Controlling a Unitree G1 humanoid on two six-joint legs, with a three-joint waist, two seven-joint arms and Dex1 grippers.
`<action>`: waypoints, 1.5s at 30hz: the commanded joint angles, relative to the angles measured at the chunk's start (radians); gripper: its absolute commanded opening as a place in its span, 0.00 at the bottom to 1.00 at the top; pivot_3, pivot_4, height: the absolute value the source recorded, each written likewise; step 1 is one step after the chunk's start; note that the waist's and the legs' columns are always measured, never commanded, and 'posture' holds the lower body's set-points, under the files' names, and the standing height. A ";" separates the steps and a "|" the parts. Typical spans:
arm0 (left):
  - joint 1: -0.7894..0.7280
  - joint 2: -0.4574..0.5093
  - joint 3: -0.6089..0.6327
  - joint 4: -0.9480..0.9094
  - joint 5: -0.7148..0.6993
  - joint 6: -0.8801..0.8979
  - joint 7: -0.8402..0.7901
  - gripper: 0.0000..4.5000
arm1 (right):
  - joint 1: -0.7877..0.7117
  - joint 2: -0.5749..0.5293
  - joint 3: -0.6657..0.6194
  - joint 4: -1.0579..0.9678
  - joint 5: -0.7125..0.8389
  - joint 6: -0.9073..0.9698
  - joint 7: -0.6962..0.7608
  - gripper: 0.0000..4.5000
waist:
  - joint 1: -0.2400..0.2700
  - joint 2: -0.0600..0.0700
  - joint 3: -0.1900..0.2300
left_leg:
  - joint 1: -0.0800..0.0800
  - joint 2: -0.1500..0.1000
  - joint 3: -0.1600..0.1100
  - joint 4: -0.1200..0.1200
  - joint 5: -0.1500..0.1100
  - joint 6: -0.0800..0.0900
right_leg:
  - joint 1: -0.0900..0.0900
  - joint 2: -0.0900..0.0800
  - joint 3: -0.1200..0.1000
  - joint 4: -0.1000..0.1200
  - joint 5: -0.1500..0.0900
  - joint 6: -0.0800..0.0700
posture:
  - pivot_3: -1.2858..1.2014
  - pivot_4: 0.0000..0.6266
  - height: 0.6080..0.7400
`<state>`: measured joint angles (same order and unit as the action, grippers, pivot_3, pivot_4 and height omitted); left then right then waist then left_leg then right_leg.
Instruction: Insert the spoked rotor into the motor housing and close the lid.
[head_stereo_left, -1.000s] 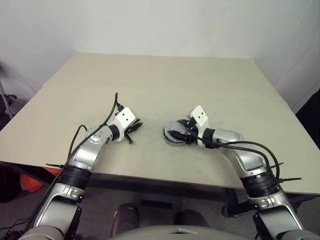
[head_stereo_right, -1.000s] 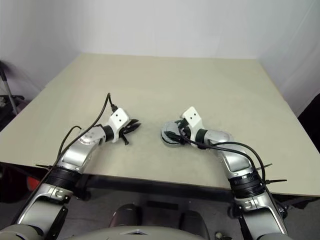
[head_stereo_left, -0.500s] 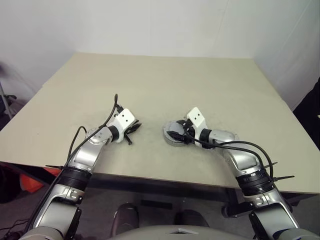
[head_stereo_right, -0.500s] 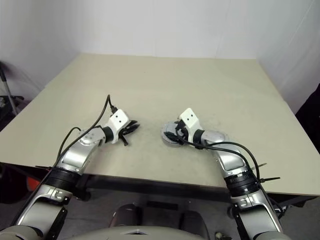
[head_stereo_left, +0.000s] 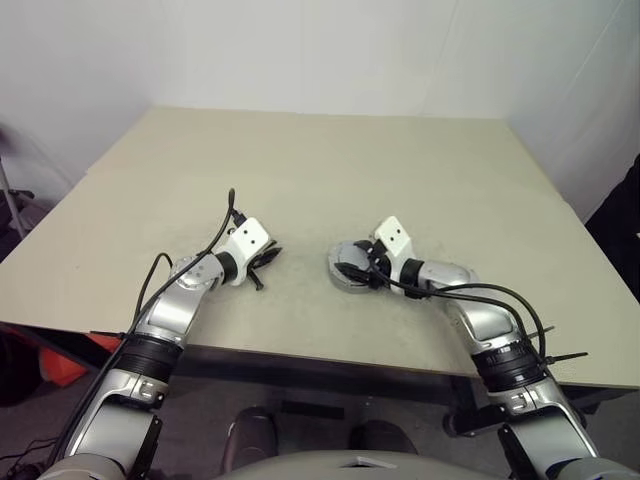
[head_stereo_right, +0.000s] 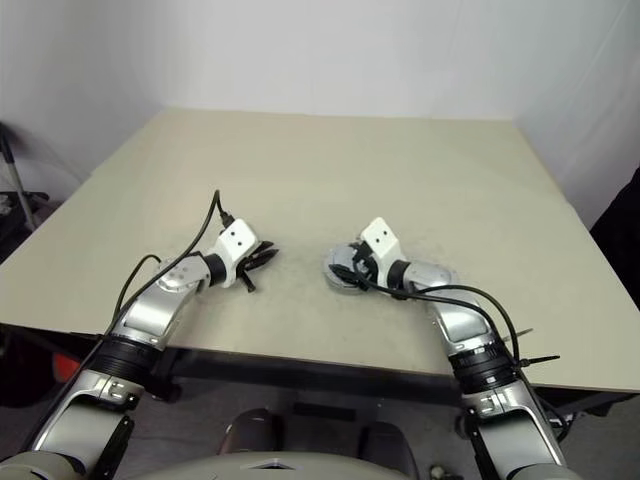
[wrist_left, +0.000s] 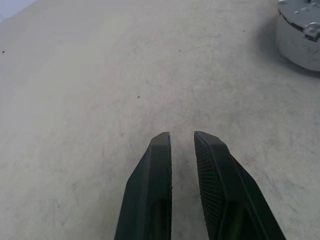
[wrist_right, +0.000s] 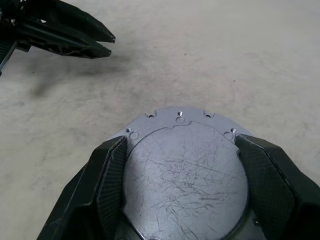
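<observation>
The motor housing (head_stereo_left: 343, 272) sits on the tan table (head_stereo_left: 330, 160) near the front centre; its notched rim with small holes (wrist_right: 180, 114) shows in the right wrist view. The lid (wrist_right: 185, 170), plain scratched grey face up, lies on top of it. My right gripper (wrist_right: 181, 142) straddles the lid, a finger pressed against each side of it. The spoked rotor is hidden. My left gripper (wrist_left: 182, 135) hovers low over bare table to the left of the housing (wrist_left: 300, 35), fingers nearly together with a thin slit and nothing between them.
The table's front edge (head_stereo_left: 300, 350) runs close below both forearms. Black cables (head_stereo_left: 470, 290) loop off both wrists. Open tabletop stretches beyond the housing to the back wall.
My right forearm has shifted slightly inward and lower, with its gripper staying on the lid. The left arm has not moved.
</observation>
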<state>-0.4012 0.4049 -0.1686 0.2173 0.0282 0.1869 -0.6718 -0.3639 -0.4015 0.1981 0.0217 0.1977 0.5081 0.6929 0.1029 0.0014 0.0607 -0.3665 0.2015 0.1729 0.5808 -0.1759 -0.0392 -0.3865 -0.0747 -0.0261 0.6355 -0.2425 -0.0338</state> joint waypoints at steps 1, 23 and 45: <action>-0.004 0.007 0.005 -0.040 0.004 -0.002 0.009 0.18 | 0.021 -0.021 -0.025 0.003 0.019 0.039 0.021 0.67 | 0.001 0.000 0.000 | 0.000 0.000 0.000 0.000 0.000 0.000 | 0.000 0.000 0.000 0.000 0.000 0.000 | 0.52 0.00 1.00; -0.009 0.008 0.008 -0.028 0.015 -0.011 0.008 0.18 | 0.024 -0.057 0.025 0.020 -0.041 -0.013 0.063 0.67 | 0.004 0.000 0.000 | -0.002 0.000 0.000 -0.002 -0.002 0.003 | 0.001 0.000 -0.001 -0.007 0.000 0.000 | 0.52 0.00 1.00; -0.003 0.011 0.000 -0.028 0.026 -0.017 0.010 0.18 | 0.003 -0.025 -0.040 -0.055 0.064 0.059 0.073 0.67 | 0.002 0.000 -0.001 | -0.003 0.000 -0.001 -0.002 -0.004 0.007 | 0.002 0.000 -0.001 -0.011 0.001 0.001 | 0.52 0.00 1.00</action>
<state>-0.3950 0.4062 -0.1720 0.2170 0.0502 0.1856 -0.6679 -0.3577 -0.4236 0.1473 -0.0147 0.2716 0.5826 0.7640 0.1049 0.0010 0.0602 -0.3691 0.2017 0.1724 0.5788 -0.1800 -0.0324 -0.3849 -0.0744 -0.0268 0.6242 -0.2416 -0.0328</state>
